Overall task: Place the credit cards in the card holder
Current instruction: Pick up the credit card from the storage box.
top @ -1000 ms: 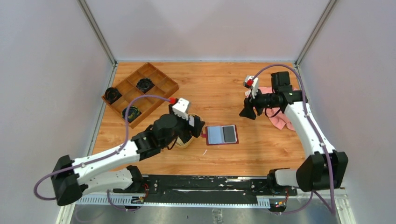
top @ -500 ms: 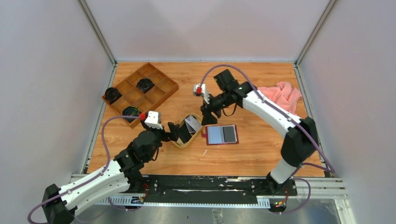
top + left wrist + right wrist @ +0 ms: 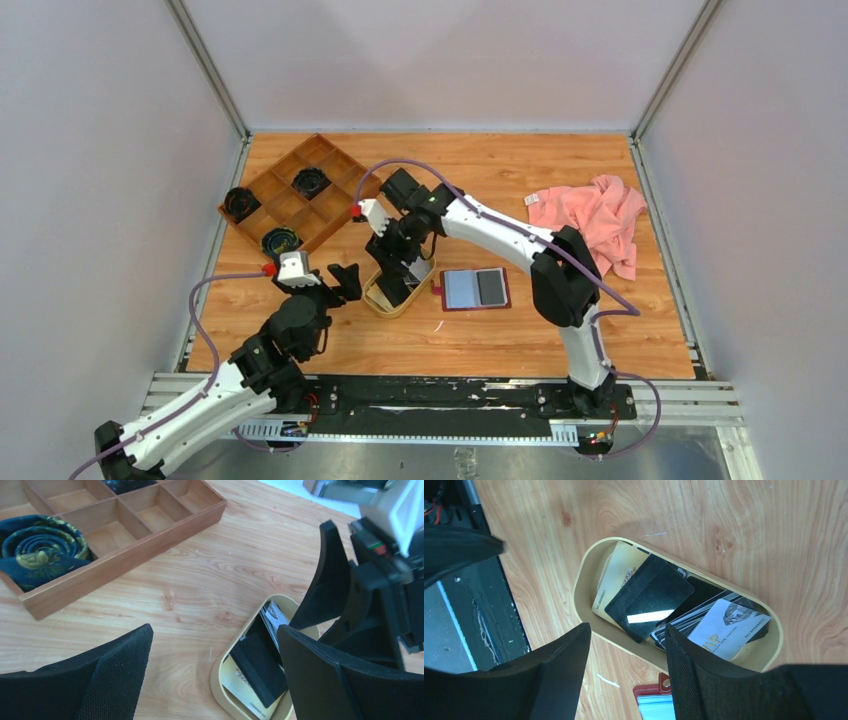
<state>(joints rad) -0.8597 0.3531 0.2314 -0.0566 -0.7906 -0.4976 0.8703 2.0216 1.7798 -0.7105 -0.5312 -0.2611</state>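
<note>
Top external view, items listed by size.

1. Desk (image 3: 560,330): wood-grain top carrying everything below.
2. Compartmented wooden box (image 3: 270,171): far left, its near corner close to the tray. It holds rolled patterned fabric (image 3: 40,550) and seems to play no part in the task.
3. Pink cloth (image 3: 590,220): crumpled at the far right, out of the way.
4. Oval tan tray (image 3: 584,605): mid-desk, serving as the stock bin for the cards.
5. Card holder (image 3: 476,289): dark red, lying flat and unfolded just right of the tray, grey-blue inside facing up. This probably keeps its pockets open to receive cards. A dark card is already in its right pocket.
6. Credit cards (image 3: 649,605): all but one in the tray, overlapping loosely. A black one lies on top, a gold one is underneath, and a whitish one sits at the far end. The loose overlap leaves edges raised, which should help a pick.
7. Right claw (image 3: 626,630): jaws apart and empty, hanging over the tray and straddling the black card. Whether a finger touches a card cannot be told. The step in hand looks like another pick.
8. Left claw (image 3: 215,632): jaws wide apart, holding nothing. It is near the tray's left side and facing it, likely standing clear for the right arm.
</note>
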